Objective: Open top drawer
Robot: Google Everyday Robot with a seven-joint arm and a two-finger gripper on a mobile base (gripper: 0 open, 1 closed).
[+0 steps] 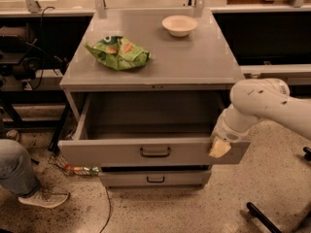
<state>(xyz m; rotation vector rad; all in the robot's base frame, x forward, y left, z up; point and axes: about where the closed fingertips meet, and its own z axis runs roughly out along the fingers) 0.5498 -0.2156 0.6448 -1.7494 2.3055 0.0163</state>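
Observation:
The top drawer (121, 153) of the grey cabinet is pulled far out. Its deep grey box is open and looks empty, and its flat front carries a small black bar handle (155, 152). My gripper (218, 148), on the white arm (262, 103) coming from the right, sits at the right end of the drawer front, touching its top right corner. A shorter drawer front (155, 178) with a like handle shows below, shut.
A green snack bag (119, 52) and a white bowl (180, 24) lie on the cabinet top (194, 62). A person's leg and shoe (29, 188) are at the lower left. Black stands and cables are at the left, and a black base leg (265, 217) at the lower right.

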